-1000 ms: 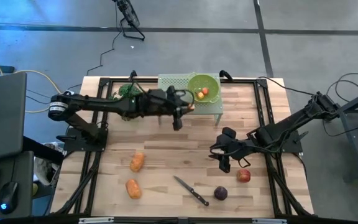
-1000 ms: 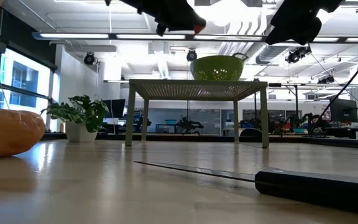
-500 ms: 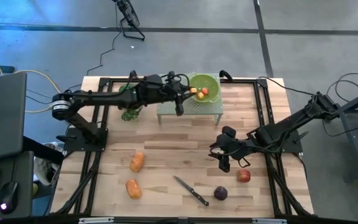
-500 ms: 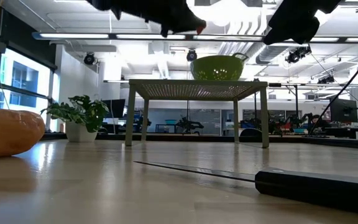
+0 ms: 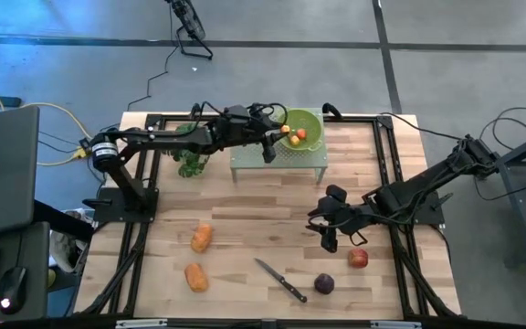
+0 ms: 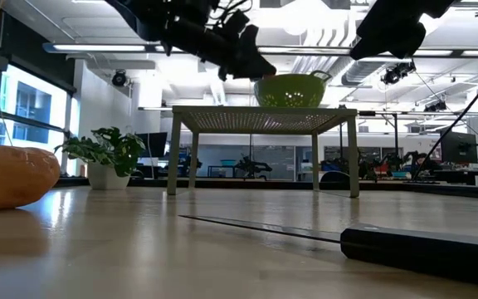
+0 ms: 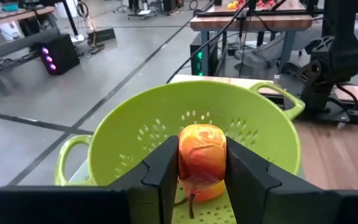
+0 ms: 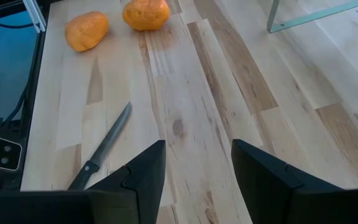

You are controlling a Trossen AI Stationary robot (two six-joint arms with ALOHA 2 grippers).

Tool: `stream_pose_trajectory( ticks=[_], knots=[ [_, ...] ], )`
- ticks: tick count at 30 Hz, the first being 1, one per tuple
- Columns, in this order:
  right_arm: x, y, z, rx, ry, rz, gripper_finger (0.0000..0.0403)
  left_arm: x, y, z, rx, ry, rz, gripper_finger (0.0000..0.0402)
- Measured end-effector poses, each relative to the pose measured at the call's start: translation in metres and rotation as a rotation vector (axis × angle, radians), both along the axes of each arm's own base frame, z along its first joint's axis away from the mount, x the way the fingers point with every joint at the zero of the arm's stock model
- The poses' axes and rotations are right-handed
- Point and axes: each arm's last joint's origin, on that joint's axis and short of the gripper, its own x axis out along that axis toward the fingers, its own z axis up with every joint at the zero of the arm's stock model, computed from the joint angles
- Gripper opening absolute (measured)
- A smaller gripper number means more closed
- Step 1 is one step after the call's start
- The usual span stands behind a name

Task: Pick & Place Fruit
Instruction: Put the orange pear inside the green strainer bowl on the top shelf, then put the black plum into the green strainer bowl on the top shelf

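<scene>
My left gripper [image 5: 275, 144] [image 7: 202, 171] reaches from the table's left over the near rim of the green colander [image 5: 301, 128] [image 7: 166, 124] and is shut on a small orange-red fruit [image 7: 202, 154]. The colander stands on a pale green perforated stand [image 5: 254, 155] [image 6: 260, 120] and holds a few tiny red-orange pieces [image 5: 297, 135]. Two orange oblong pieces [image 5: 202, 238] [image 5: 195, 276], a red apple [image 5: 358, 259] and a dark purple round fruit [image 5: 324, 284] lie on the table. My right gripper [image 5: 329, 228] [image 8: 197, 174] hovers open near the apple. My left gripper pinches the small orange-red fruit by its two sides [image 7: 186, 158] between both fingers [image 7: 160, 171]. The fingers come about level from the table's left. The fruit is lifted clear and hangs over the colander's bowl.
A black-handled knife [image 5: 281, 280] [image 8: 101, 149] [image 6: 421, 245] lies between the orange pieces and the purple fruit. A green leafy bunch [image 5: 190, 164] [image 6: 106, 149] stands left of the stand. Bare wood [image 5: 263, 215] lies in the table's middle.
My left gripper, still shut on the small fruit, has moved toward the far edge, from in front of the stand to over the colander's rim, and has sunk a little toward it. My right arm has kept still.
</scene>
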Motion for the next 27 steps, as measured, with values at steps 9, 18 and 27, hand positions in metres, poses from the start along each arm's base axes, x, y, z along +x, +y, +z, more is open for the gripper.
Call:
stream_pose_trajectory(
  ticks=[9,18,27],
  knots=[
    [0.0000,0.0000,0.0000,0.000,0.000,0.000,0.0176,-0.0004,0.0013,0.0004,-0.002,-0.005,0.004,0.0111],
    [0.0000,0.0001,0.0000,0.006,0.000,-0.004,0.0176,-0.0005,0.0013,-0.0001,0.007,0.004,0.003,0.0125],
    [-0.0001,0.0001,0.0000,0.006,0.000,-0.004,0.0176,-0.0005,0.0013,0.0000,0.003,0.002,0.004,0.0218]
  ],
)
